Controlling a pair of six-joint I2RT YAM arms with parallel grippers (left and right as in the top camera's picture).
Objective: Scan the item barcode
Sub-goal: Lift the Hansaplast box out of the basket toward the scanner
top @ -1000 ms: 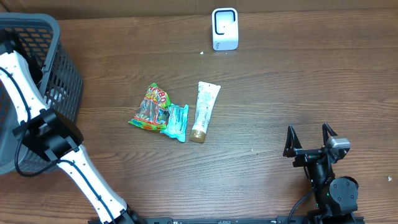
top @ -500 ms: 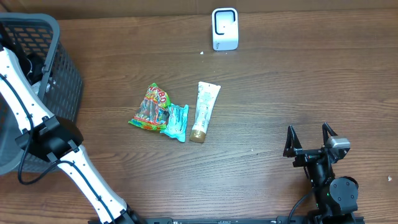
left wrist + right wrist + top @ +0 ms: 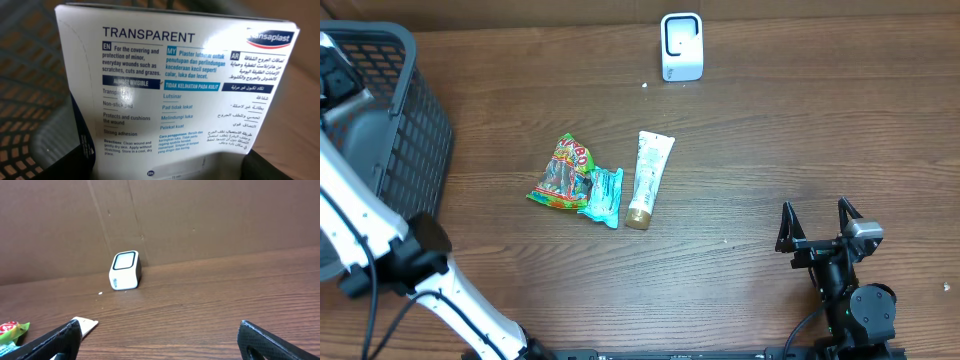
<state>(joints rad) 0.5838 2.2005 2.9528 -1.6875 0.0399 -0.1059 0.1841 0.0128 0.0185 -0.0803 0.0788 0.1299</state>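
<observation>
Hansaplast white cardboard plaster box [image 3: 175, 90] sits between the left gripper [image 3: 338, 82] fingers, which look part-closed on its sides, over the dark plastic mesh basket [image 3: 420, 130]. The small white scanner [image 3: 681, 46] stands well apart, to its right. The right gripper [image 3: 817, 225] gapes wide, empty.

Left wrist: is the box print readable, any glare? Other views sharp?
Left wrist: plaster box print readable, fine print slightly soft, strong glare on the box's upper right, basket behind it blurred. Overhead: even light, scanner crisp. Right wrist: scanner sharp, own fingers at the bottom edge dark and soft.
</observation>
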